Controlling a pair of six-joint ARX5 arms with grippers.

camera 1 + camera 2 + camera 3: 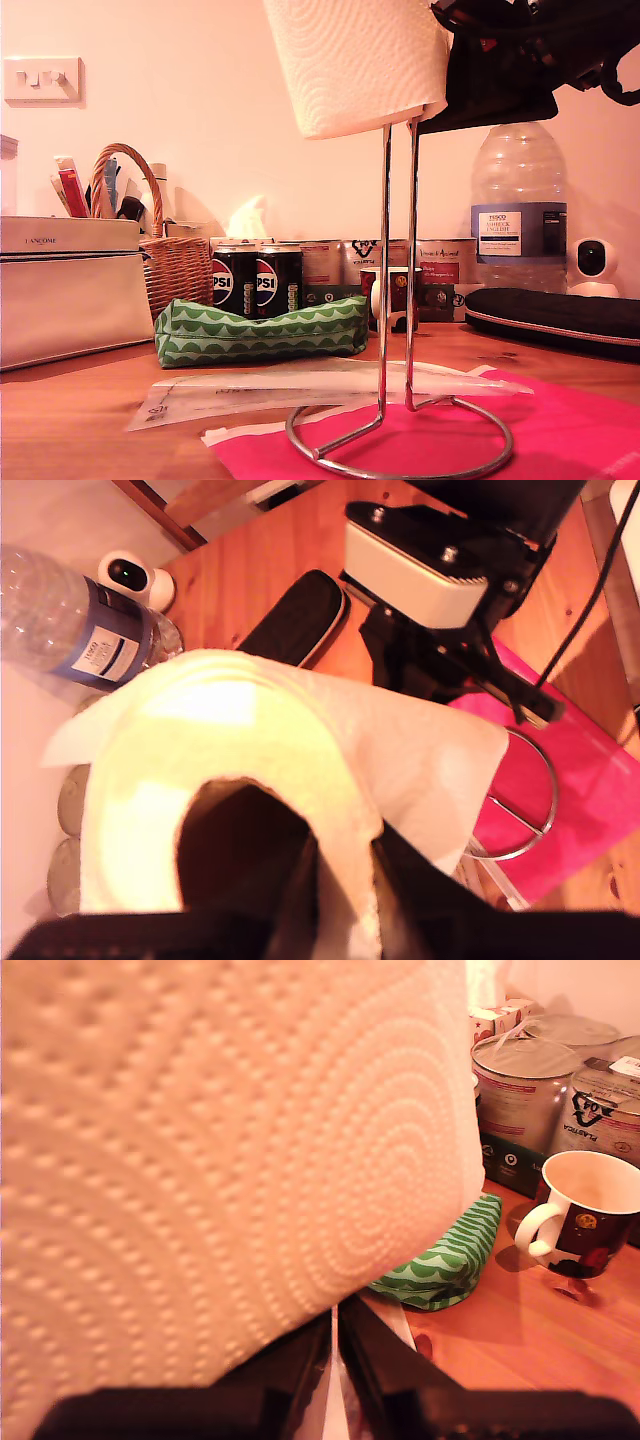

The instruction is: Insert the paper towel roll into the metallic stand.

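In the exterior view the paper towel roll (355, 62) hangs tilted over the metallic stand (398, 300), whose rods reach its lower edge near the core. My first tool (345, 880) clamps the roll's wall at the core. Whether my second tool (335, 1360) is closed, I cannot tell. Next, I judge: straighten, lower.

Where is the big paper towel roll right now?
The paper towel roll is up at the top middle of the exterior view, on the top of the metallic stand, above the pink mat.
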